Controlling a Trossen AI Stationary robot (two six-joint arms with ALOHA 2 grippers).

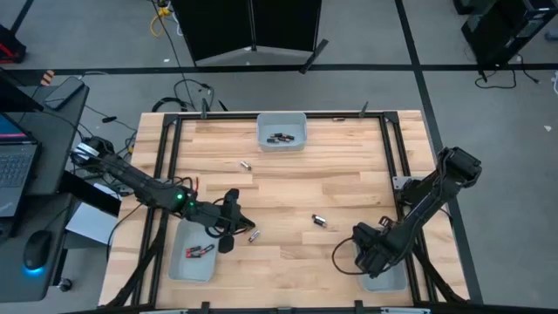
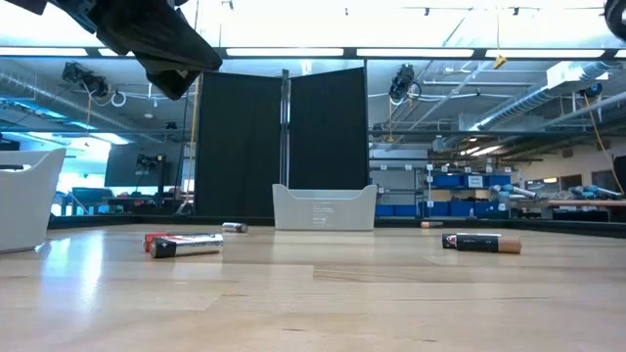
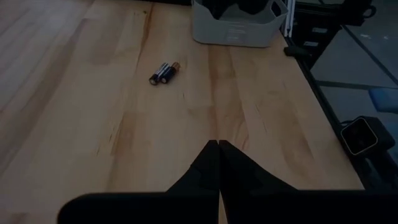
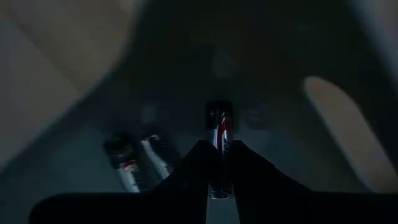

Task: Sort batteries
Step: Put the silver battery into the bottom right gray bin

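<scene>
My right gripper [image 1: 368, 258] hangs low over the pale tray [image 1: 390, 281] at the table's front right. It is shut on a red-and-black battery [image 4: 219, 124], and two more batteries [image 4: 140, 160] lie in the tray beneath it. My left gripper [image 1: 237, 223] is shut and empty above the front left of the table, with a loose battery [image 1: 254, 235] just beside it. In the left wrist view its shut fingertips [image 3: 219, 147] point toward a pair of batteries [image 3: 164, 73] on the wood. Red batteries [image 1: 199, 251] lie in the front left tray [image 1: 181, 269].
A third tray [image 1: 282, 120] at the back middle holds several dark batteries. One battery [image 1: 247, 164] lies alone on the wood in front of it. Black frame rails [image 1: 391, 148] run along both table sides. A laptop [image 1: 13, 166] stands on a desk at the left.
</scene>
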